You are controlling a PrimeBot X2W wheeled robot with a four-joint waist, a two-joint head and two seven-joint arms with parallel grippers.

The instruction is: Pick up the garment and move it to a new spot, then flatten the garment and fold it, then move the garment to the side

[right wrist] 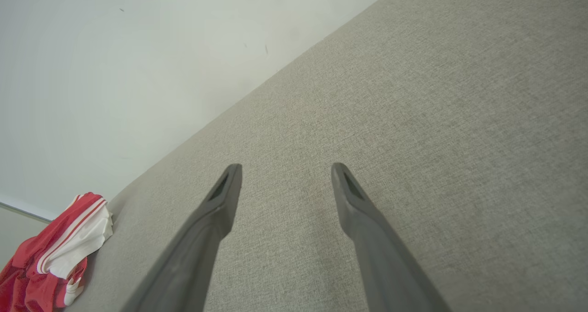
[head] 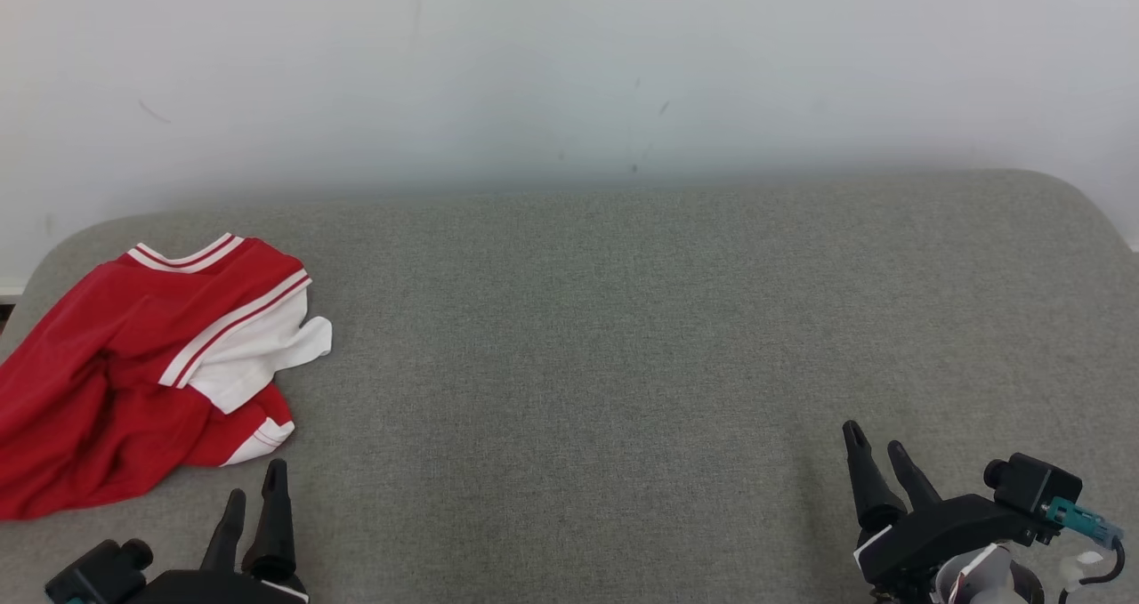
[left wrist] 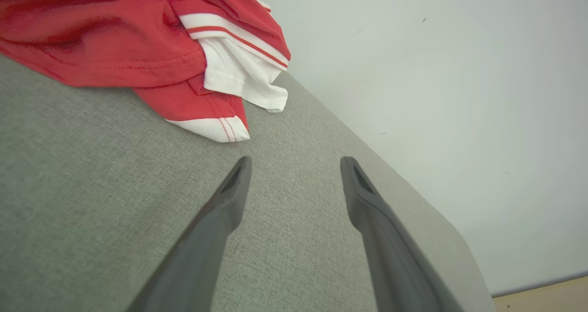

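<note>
Spread apart on L gripper [left wrist: 296, 160], both dark fingers [left wrist: 220, 220] open over grey fabric surface [head: 623, 319], just bare fabric in the gap. Same on R gripper [right wrist: 286, 166]: tips parted, pinching nothing, over bare fabric at lower right of head view. Can't tell if either set of tips touches the fabric. Just ahead of L tips and a bit to robot's left, near but apart: garment [head: 133, 364], red w/ white striped trim, crumpled in a heap, not flat, not folded. Closest bit to L tips a red cuff or hem w/ white edge; white inner panel turned out beside it. Heap at far left end of surface, by the rounded corner, well apart from R gripper. Behind the surface, pale wall [head: 569, 52] w/ a few faint marks.
</note>
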